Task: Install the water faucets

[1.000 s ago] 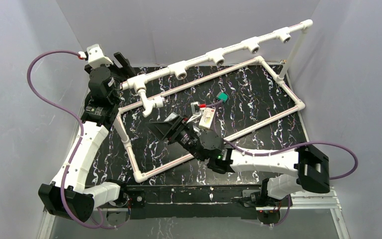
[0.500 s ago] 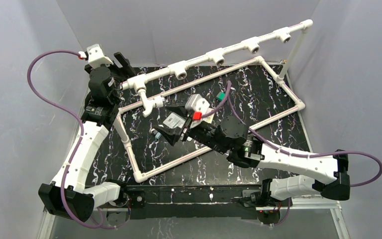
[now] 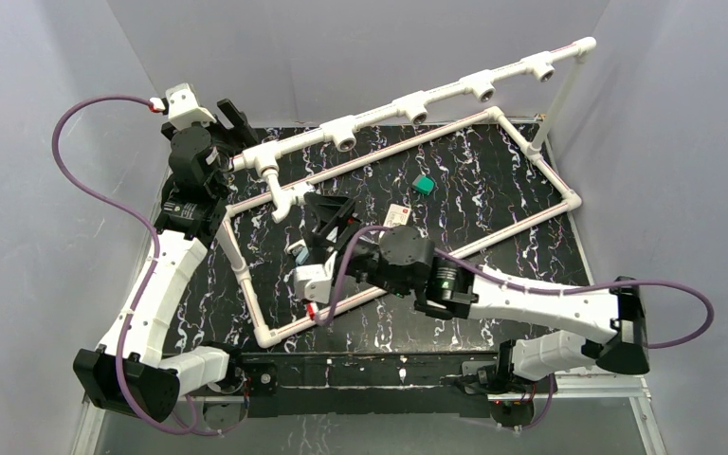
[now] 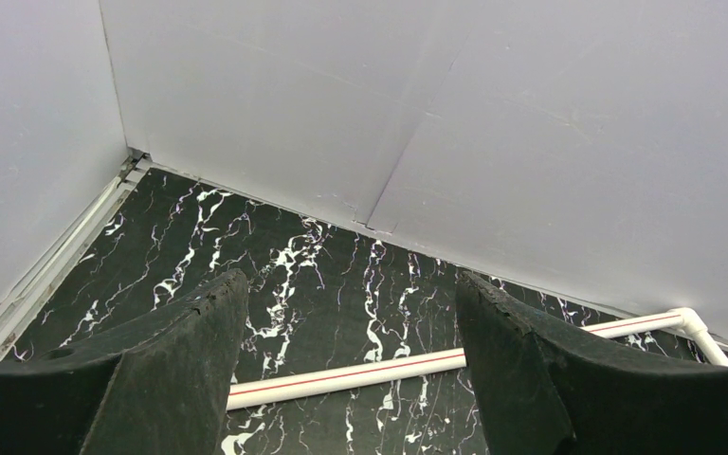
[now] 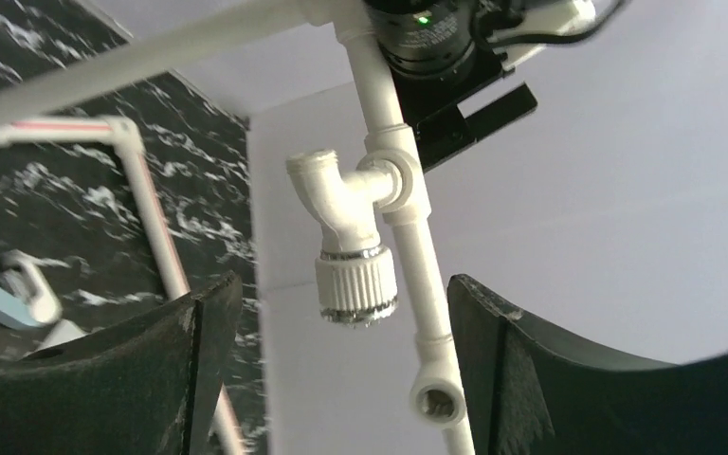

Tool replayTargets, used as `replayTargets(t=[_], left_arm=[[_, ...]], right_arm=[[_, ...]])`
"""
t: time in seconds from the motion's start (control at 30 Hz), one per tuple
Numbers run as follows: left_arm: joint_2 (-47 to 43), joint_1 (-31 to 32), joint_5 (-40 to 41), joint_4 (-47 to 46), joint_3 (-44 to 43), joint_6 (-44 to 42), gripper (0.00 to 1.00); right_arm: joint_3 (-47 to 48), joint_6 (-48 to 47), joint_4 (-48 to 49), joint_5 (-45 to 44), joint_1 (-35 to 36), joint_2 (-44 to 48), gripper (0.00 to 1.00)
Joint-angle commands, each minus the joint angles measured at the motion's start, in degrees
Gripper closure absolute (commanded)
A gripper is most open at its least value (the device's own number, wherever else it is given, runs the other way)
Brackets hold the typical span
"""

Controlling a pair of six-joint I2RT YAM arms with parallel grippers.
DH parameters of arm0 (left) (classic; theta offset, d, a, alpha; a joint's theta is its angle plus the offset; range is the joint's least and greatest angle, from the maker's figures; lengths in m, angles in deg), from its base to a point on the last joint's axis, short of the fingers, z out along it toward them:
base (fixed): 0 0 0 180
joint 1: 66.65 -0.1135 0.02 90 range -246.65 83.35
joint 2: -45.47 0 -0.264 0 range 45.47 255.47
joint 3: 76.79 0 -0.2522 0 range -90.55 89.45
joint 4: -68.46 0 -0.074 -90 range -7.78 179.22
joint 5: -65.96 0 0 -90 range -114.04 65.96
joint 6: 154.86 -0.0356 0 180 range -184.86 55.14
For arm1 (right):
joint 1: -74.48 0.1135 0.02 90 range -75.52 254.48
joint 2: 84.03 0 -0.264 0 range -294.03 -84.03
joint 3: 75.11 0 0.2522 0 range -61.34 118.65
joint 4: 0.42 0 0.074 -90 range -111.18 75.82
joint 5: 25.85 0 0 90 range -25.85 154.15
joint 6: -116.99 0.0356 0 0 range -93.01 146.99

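One white water faucet (image 3: 284, 200) hangs from the leftmost tee socket of the long pipe rail (image 3: 445, 93). In the right wrist view this faucet (image 5: 346, 213) shows its ribbed knob pointing at me, with an empty tee socket (image 5: 433, 398) farther along the rail. A second faucet with a blue centre (image 3: 296, 253) lies loose on the table, blurred at the left of the right wrist view (image 5: 9, 296). My right gripper (image 3: 328, 207) (image 5: 341, 284) is open and empty, just short of the mounted faucet. My left gripper (image 3: 235, 118) (image 4: 351, 278) is open and empty by the rail's left end.
A rectangular white pipe frame (image 3: 529, 226) lies on the black marbled table, and one bar shows in the left wrist view (image 4: 341, 377). A small green object (image 3: 424, 184) and a white card (image 3: 398, 213) lie inside the frame. Grey walls close in on three sides.
My right arm has swung left, its wrist rolled over, and its gripper rose from the table middle towards the mounted faucet. The left arm has not moved.
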Motion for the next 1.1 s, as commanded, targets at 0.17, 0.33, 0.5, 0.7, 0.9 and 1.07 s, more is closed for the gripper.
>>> replayTargets(t=[0.17, 0.33, 0.5, 0.7, 0.9, 1.07], left_arm=[[6.5, 1.2, -4.1, 21.5, 6.7, -0.8, 0.23], [7.0, 1.2, -4.4, 21.5, 6.3, -0.9, 0.23], [6.8, 1.2, -4.0, 21.5, 6.6, -1.0, 0.23], [7.0, 1.3, -4.2, 21.4, 6.6, -1.1, 0.23], [7.5, 1.2, -4.4, 21.3, 6.2, -1.1, 0.23], [7.8, 1.2, -4.3, 21.3, 6.1, -1.1, 0.23]], right_arm=[[1.9, -30.6, 17.5, -5.0, 0.6, -8.9, 0.11], [6.9, -31.7, 16.9, -6.9, 0.3, -14.3, 0.12], [7.5, -30.9, 20.7, -9.1, -0.9, -17.2, 0.18], [6.2, -28.6, 22.3, -10.2, -1.5, -17.0, 0.26], [4.5, -28.9, 23.0, -10.6, -1.1, -17.2, 0.35], [3.7, -28.4, 23.3, -10.5, -0.6, -17.7, 0.38]])
